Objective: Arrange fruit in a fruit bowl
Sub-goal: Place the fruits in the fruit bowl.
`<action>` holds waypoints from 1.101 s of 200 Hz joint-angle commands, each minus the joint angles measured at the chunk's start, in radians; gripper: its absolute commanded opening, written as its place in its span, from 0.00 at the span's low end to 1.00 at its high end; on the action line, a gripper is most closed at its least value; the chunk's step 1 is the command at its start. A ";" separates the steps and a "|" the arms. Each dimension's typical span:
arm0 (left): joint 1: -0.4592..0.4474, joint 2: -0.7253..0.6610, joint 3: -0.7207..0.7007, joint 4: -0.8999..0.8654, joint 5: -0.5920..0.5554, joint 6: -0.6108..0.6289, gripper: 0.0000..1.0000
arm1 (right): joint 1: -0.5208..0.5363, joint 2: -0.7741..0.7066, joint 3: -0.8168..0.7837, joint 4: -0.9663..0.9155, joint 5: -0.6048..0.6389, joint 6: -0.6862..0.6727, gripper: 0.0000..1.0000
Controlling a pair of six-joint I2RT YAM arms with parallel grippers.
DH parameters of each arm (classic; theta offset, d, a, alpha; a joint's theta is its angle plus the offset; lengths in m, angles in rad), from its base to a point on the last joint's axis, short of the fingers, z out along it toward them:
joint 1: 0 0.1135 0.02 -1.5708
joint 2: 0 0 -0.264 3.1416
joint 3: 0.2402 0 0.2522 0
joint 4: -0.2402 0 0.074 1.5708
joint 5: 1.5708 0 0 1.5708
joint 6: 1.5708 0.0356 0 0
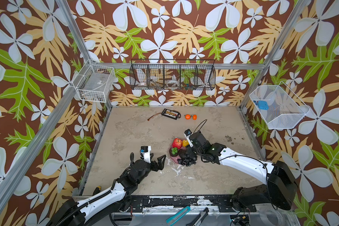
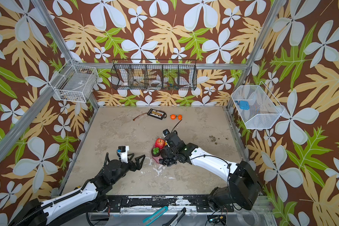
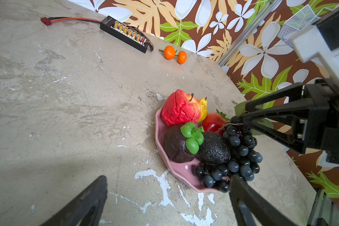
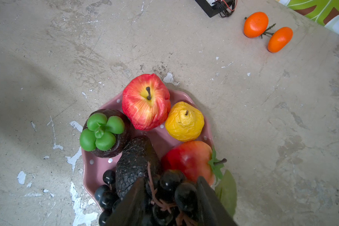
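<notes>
In both top views, the fruit bowl sits right of centre on the table.

Bowl contents:
- Apple at 12 o'clock.
- Yellow fruit at 1 o'clock.
- Dark fruit with green cap at 9 o'clock.
- Avocado near centre.
- Second red fruit at 3 o'clock.
- Grape bunch draped over the rim at 5 o'clock.

The two oranges lie on the table well apart from the bowl at its 12 o'clock, beside a black gadget.

The left gripper is at the bowl's 9 o'clock, clear of it, with its jaws spread wide and nothing between them.

The right gripper has its jaws parted astride the top of the grape bunch. It cannot be told whether they clamp it.
</notes>
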 commanded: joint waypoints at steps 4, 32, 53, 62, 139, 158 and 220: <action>0.001 0.000 0.004 0.025 0.000 0.003 0.98 | -0.003 -0.005 -0.002 0.002 0.022 -0.006 0.50; 0.001 -0.002 0.004 0.022 -0.001 0.003 0.98 | -0.015 0.013 0.004 -0.001 0.027 -0.003 0.52; 0.001 -0.003 0.004 0.020 -0.002 0.003 0.98 | -0.016 0.010 0.013 0.004 0.023 -0.006 0.56; 0.001 -0.003 0.004 0.021 -0.002 0.003 0.98 | -0.016 0.008 0.019 0.005 0.021 -0.008 0.58; 0.001 -0.015 0.004 0.012 -0.006 0.006 0.98 | -0.021 0.038 0.080 -0.005 0.030 -0.029 0.64; 0.001 -0.019 0.004 0.009 -0.007 0.007 0.98 | -0.027 0.029 0.095 -0.011 0.030 -0.031 0.65; 0.001 -0.029 0.004 0.004 -0.008 0.005 0.98 | -0.152 -0.041 0.100 -0.012 -0.052 -0.027 0.66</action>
